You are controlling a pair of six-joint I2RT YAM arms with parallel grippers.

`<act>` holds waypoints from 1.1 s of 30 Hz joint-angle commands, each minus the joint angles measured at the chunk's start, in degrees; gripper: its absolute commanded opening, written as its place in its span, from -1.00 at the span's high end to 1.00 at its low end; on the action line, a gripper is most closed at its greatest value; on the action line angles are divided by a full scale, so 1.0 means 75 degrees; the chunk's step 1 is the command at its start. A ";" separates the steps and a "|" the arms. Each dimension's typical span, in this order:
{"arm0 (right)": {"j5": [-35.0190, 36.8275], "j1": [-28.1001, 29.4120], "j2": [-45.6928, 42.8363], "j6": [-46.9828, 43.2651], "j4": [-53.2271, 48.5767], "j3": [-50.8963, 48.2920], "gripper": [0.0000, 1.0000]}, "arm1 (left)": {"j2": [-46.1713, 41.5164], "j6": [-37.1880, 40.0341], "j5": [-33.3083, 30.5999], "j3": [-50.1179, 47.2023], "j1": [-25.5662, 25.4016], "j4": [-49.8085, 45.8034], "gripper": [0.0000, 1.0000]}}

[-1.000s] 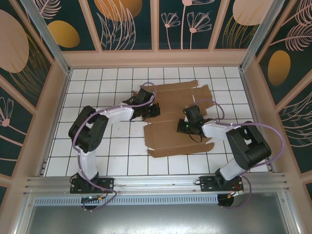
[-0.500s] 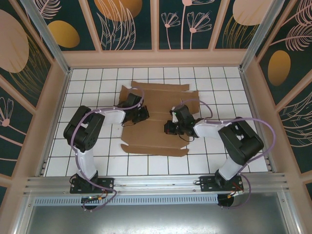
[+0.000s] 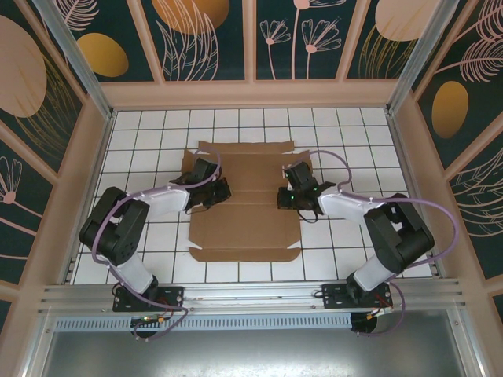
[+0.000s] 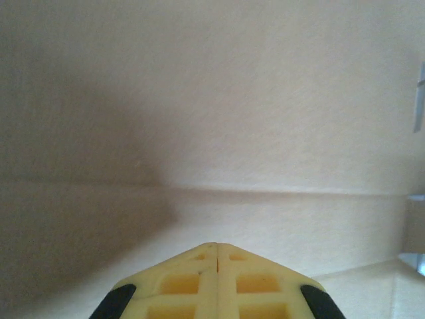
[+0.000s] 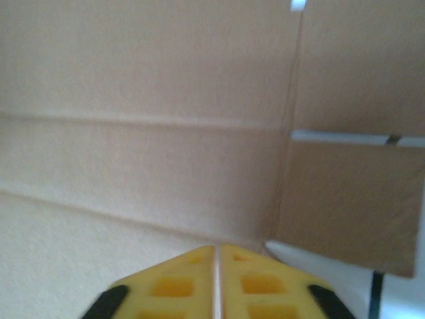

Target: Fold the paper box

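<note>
Paper box (image 3: 245,208) is lying flat and unfolded at mid-counter (image 3: 157,126) | left tool (image 3: 220,191) (image 4: 216,247) is sitting over its left edge, closed tip to tip | right tool (image 3: 284,196) (image 5: 217,249) is sitting over its right edge, closed to a hairline seam, gripping nothing

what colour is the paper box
Plain brown, unprinted; the paper box shows best in the top external view.

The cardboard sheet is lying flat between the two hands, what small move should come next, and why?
Probably raise the right hand and open it to take a side flap: the paper box lies flat, unfolded, and that hand and the left hand are both shut, pinching nothing.
</note>
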 commanded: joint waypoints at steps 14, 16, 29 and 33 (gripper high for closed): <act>-0.0038 -0.2107 0.1212 -0.0908 -0.1314 0.3158 -0.10 | 0.1214 0.0580 0.0739 0.2195 0.0382 -0.0685 1.00; 0.0123 -0.2341 0.1528 -0.0992 -0.1362 0.3275 -0.23 | 0.1479 0.0476 0.1016 0.2155 0.0558 -0.0507 1.00; -0.1802 -0.3464 0.2637 -0.1252 -0.0433 0.3235 -0.24 | 0.2649 0.0396 0.1472 0.2702 0.0895 -0.0417 1.00; -0.1891 -0.3284 0.2765 -0.1290 -0.0490 0.3972 -0.24 | 0.2481 0.0358 0.1458 0.3016 0.0886 -0.0234 1.00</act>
